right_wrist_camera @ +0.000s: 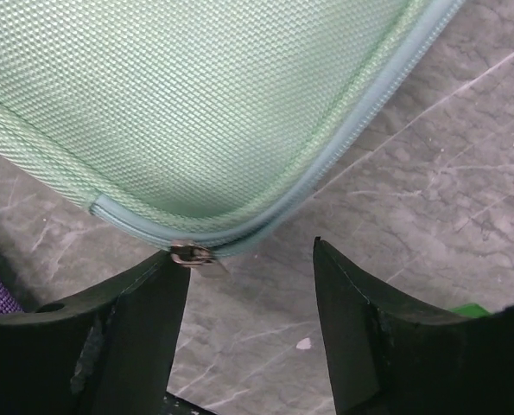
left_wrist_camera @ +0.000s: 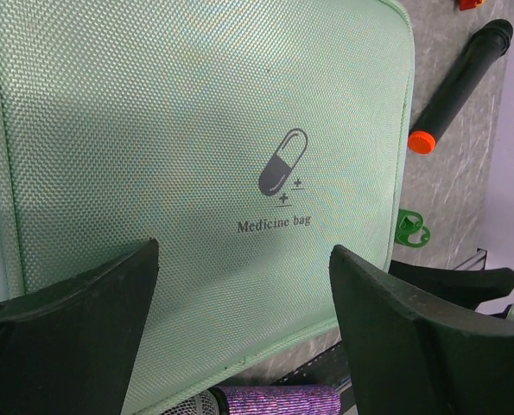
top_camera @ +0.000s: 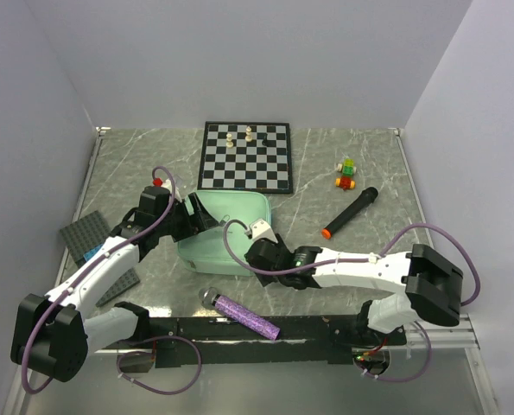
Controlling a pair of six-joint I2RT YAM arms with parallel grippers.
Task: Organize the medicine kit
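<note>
Closed medicine kit [top_camera: 239, 212] lay on the bench [top_camera: 153, 156], chessboard [top_camera: 244, 157] just beyond it. Left pincer [left_wrist_camera: 244, 259] gaped wide, empty, over its top; right pincer [right_wrist_camera: 250, 259] stood open, empty, at its corner by the zip pull [right_wrist_camera: 192, 254].

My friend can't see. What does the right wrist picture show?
A corner of the mint-green medicine kit lies on the grey marble table. Its metal zip pull sits right beside one finger of the open right gripper.

black jaws of the right gripper [right_wrist_camera: 250, 259] stand apart at a corner of the mint-green woven fabric medicine kit [right_wrist_camera: 196, 95] (small metal zip pull [right_wrist_camera: 190, 254] beside one fingertip).
</note>
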